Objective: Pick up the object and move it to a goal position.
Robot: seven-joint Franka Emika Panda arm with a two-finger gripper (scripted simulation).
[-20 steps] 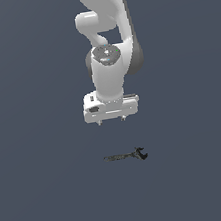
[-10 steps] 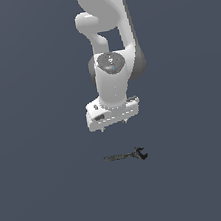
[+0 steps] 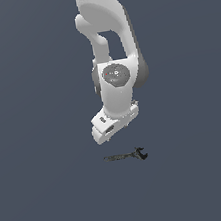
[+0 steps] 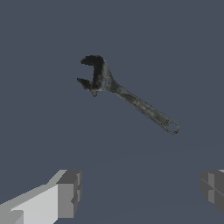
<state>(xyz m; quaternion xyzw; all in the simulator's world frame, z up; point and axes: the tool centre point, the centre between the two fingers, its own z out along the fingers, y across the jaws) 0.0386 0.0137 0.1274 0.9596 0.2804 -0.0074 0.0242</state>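
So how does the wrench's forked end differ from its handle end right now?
On the wrench, the forked end is broad, darker, nearly black, and opens into a gap; the handle end is narrow, lighter mottled grey, and closes around a small hole. In the exterior view the fork points to that view's right, the handle to its left. Both lie flat on the floor, clear of the open hand.

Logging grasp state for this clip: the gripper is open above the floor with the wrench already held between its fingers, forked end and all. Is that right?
Not quite. The gripper is open, but the wrench is not between its fingers. The wrist view shows it lying free on the floor, apart from both fingers; the exterior view shows it below the gripper, untouched.
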